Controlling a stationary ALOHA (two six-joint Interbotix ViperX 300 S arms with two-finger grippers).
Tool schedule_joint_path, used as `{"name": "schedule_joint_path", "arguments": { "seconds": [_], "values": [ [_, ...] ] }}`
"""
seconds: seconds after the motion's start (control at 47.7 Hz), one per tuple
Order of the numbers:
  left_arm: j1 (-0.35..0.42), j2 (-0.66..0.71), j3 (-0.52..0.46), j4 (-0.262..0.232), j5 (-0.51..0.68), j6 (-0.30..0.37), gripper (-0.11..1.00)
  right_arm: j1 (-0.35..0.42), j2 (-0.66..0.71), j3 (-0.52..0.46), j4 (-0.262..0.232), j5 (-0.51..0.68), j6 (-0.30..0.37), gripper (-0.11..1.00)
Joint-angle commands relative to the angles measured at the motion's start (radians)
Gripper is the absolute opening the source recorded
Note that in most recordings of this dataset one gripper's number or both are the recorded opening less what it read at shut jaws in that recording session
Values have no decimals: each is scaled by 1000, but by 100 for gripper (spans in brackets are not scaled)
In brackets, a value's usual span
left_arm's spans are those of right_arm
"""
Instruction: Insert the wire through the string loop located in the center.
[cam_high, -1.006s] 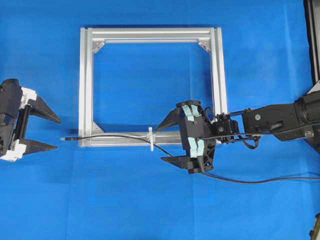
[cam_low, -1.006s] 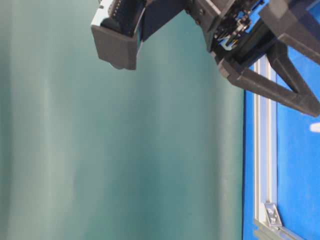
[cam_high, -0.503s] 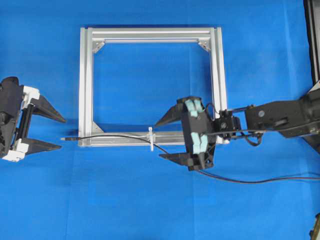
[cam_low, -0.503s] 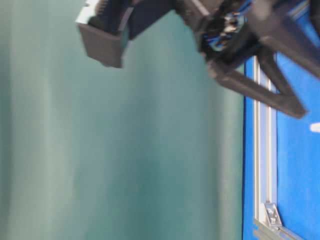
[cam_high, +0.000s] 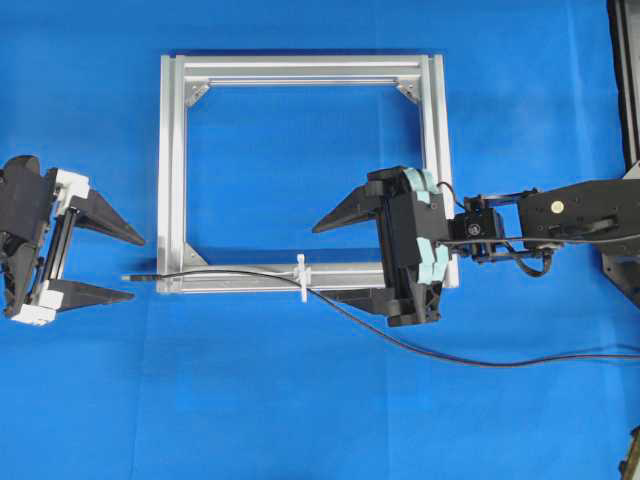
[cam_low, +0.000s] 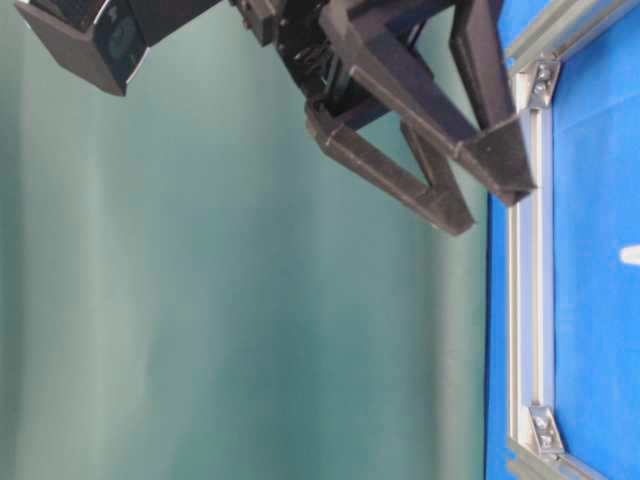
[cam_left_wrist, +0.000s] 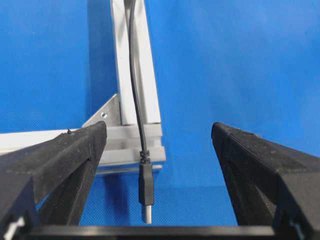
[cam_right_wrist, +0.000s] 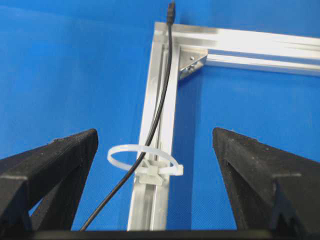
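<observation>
**Observer:** Start at the left of the overhead view. What is that arm doing?

**Operator:** I'm keeping the left claw (cam_high: 128, 267) released, jaws spread wide and grasping nothing, at the middle left over the blue desk (cam_high: 300, 420). Its opening is facing the plug tip (cam_high: 131, 277) of the wire (cam_high: 240, 272), which is poking out just past the lower-left corner of the silver frame (cam_high: 172, 160). In the left wrist view the plug (cam_left_wrist: 146, 197) is lying between the two jaws but touching neither, so I'm judging it is lined up for a pinch there.

**Observer:** And in the middle?

**Operator:** The wire is running along the frame's bottom bar and passing through the string loop (cam_high: 301, 277), which is standing upright on that bar. The right wrist view is showing it best: the cable (cam_right_wrist: 150, 130) is going through the white ring (cam_right_wrist: 142, 159). So I'm reading the threading as done, or close to it.

**Observer:** The right side?

**Operator:** The right claw (cam_high: 344, 259) is also released and empty, hanging over the bar just right of the loop, jaws straddling it. The wire is trailing under it toward the lower right edge. I'm guessing it is sitting there to leave the cable free.
</observation>
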Motion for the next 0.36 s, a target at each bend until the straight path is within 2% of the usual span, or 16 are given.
{"name": "schedule_joint_path", "arguments": {
  "seconds": [0.0, 0.335],
  "values": [
    [3, -3, -18, 3, -3, 3, 82, -3, -23, -8, -2, -2, -2, 89],
    [18, -2, -15, 3, 0, 3, 82, -5, -23, -8, -2, 6, -2, 89]
  ]
}}
